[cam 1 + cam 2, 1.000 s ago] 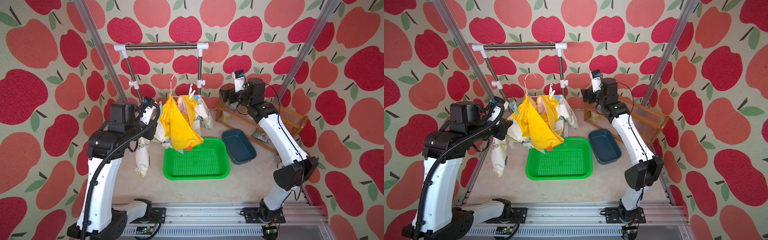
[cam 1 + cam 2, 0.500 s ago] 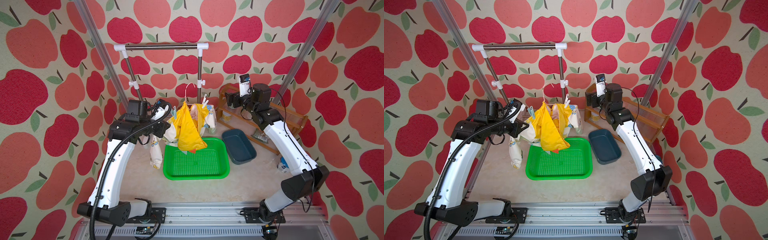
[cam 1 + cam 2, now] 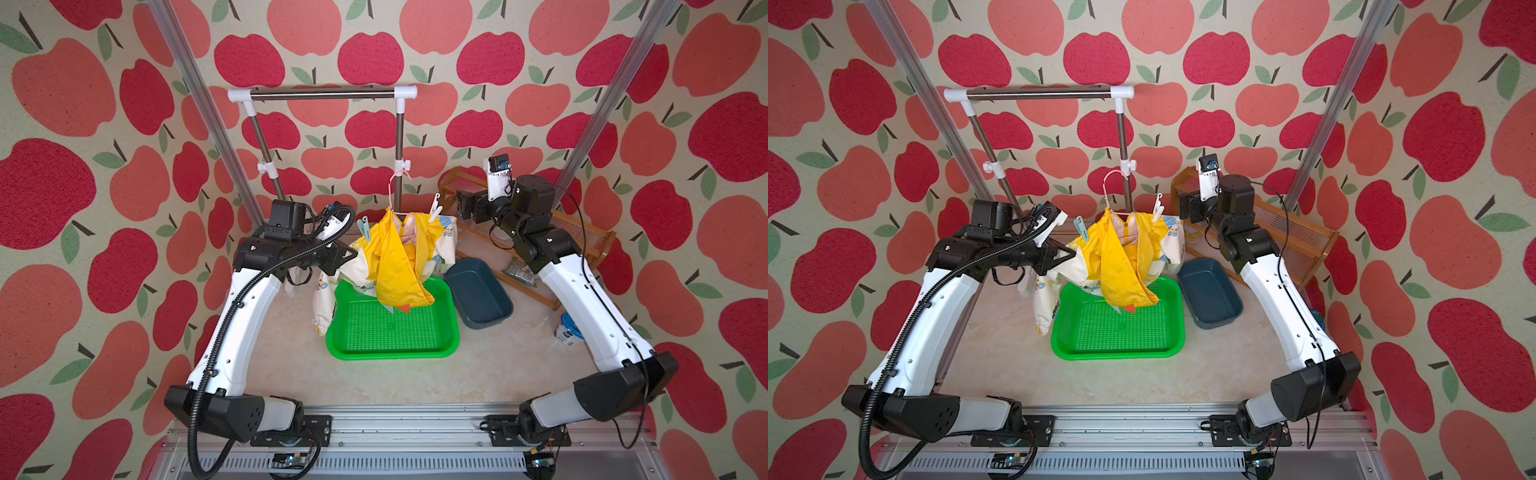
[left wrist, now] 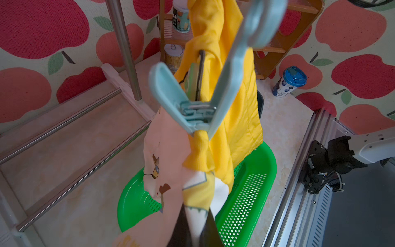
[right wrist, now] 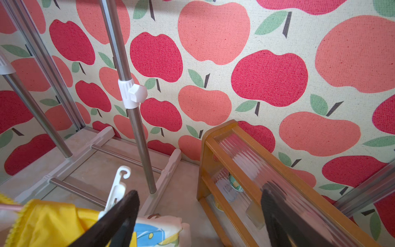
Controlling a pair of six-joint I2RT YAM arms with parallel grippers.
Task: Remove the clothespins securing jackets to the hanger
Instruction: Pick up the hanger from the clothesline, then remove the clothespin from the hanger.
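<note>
step: we aim the wide-spread right gripper (image 5: 198,192) at the whitish plastic clothespin (image 5: 116,190), lower left of its wrist view, clipped at the bright yellow jacket (image 5: 49,222) shoulder | how: squeeze its tail ends (tiny target) | left gripper (image 4: 193,224): pinching the cream cartoon-print jacket (image 4: 168,154) | heads up: steel rail post (image 5: 136,132) and wooden slatted shelf (image 5: 224,162) crowd it

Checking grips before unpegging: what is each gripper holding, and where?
Left gripper pinches the cream jacket at its fabric near the shoulder, close to the blue clothespin. Right gripper holds nothing; its jaws stand open.
</note>
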